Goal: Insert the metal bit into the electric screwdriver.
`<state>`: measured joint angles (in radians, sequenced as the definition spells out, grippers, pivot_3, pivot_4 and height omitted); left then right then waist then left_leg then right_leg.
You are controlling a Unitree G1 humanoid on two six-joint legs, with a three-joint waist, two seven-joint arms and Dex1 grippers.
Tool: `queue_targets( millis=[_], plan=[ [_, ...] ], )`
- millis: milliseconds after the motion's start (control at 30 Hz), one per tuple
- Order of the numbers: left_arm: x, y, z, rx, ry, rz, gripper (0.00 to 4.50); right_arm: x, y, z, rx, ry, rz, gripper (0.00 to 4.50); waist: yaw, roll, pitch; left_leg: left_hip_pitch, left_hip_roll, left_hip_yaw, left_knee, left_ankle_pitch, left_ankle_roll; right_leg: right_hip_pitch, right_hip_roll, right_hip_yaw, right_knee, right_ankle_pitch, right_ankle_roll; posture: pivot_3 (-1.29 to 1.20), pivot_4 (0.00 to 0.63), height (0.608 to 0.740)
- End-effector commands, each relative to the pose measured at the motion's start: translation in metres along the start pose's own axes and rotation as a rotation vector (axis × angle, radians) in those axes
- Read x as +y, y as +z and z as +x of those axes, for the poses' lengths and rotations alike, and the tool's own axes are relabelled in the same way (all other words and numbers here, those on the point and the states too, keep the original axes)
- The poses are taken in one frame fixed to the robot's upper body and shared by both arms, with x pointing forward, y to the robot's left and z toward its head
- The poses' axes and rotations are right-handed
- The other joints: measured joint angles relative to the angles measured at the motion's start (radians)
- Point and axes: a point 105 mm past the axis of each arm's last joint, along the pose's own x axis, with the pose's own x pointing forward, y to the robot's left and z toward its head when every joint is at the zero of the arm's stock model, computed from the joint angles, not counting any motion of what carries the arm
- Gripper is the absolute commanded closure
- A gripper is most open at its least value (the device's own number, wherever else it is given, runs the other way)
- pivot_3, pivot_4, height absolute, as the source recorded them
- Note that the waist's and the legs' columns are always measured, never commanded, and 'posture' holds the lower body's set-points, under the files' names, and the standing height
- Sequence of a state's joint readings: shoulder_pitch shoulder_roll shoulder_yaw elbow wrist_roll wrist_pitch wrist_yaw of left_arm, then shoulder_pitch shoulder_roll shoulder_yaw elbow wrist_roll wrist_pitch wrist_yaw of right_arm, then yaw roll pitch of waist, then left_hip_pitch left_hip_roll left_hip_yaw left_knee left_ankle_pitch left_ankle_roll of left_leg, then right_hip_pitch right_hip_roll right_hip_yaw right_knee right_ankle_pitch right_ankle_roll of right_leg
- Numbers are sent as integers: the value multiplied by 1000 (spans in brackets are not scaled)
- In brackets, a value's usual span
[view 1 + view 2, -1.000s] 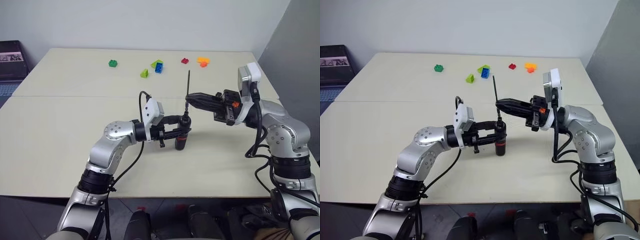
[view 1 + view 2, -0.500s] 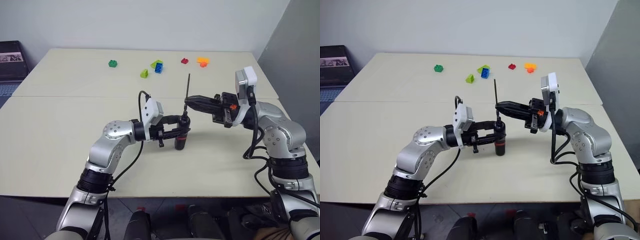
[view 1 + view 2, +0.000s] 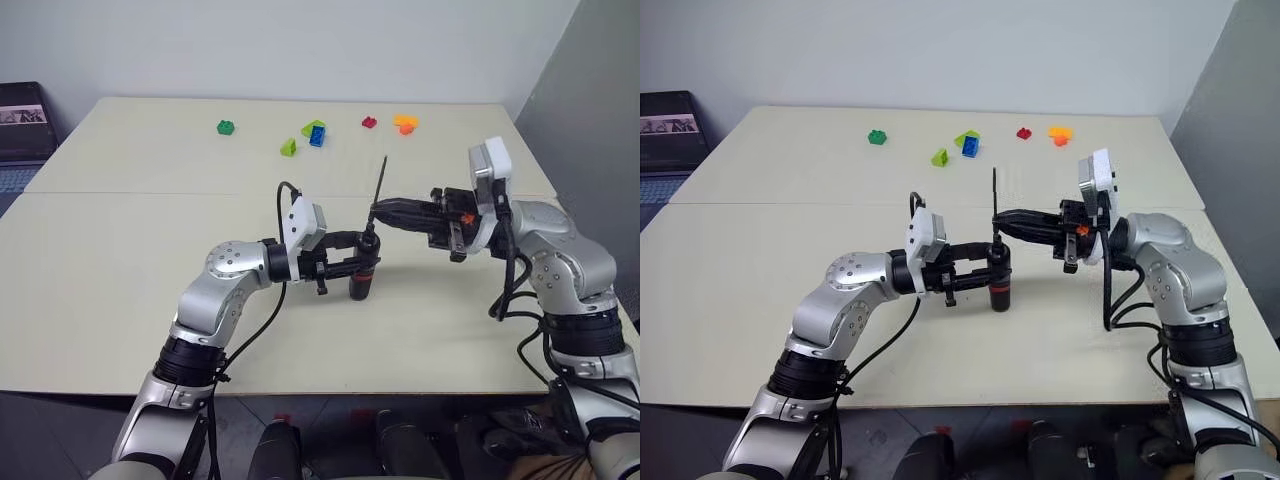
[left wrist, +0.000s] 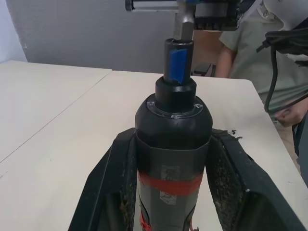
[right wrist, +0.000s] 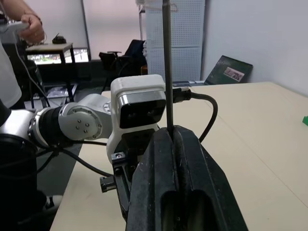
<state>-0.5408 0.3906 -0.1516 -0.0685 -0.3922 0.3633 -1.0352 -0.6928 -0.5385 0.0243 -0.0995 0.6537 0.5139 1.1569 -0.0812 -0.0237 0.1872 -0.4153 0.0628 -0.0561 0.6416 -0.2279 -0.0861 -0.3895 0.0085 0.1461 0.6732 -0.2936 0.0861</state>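
1. The left gripper (image 3: 362, 258) is clamped on the electric screwdriver (image 3: 361, 278), held upright, its base well above the table (image 3: 120, 250).
2. The right gripper (image 3: 377, 211) pinches the metal bit (image 3: 381, 176) (tilted slightly) just above the screwdriver's nose.
3. Toy bricks (image 3: 316, 132) lie far back.

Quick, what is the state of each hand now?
Left hand: closed, holding the electric screwdriver upright.
Right hand: closed, holding the metal bit.
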Motion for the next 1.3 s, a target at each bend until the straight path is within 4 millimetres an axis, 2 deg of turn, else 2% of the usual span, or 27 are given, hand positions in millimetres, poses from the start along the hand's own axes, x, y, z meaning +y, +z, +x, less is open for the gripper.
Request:
queue_targets(
  millis=[33,333,633,1300],
  plan=[
    [-2,4,2,2,-20,25,2850,-2,-3,0,53,30,-4,4500,0,0,0,0,0,0,0,0,0,0,0,0,0,0,0,0,150,740],
    [-1,4,2,4,-17,31,2850,-8,1,-2,82,36,-1,4500,0,0,0,0,0,0,0,0,0,0,0,0,0,0,0,0,150,740],
    [0,4,2,-2,-5,29,2850,-1,-1,-2,107,30,8,4500,0,0,0,0,0,0,0,0,0,0,0,0,0,0,0,0,150,740],
    [4,3,1,7,10,49,2850,-3,-4,0,225,-99,28,4500,0,0,0,0,0,0,1,0,0,0,0,0,0,-1,1,0,150,740]
  ],
)
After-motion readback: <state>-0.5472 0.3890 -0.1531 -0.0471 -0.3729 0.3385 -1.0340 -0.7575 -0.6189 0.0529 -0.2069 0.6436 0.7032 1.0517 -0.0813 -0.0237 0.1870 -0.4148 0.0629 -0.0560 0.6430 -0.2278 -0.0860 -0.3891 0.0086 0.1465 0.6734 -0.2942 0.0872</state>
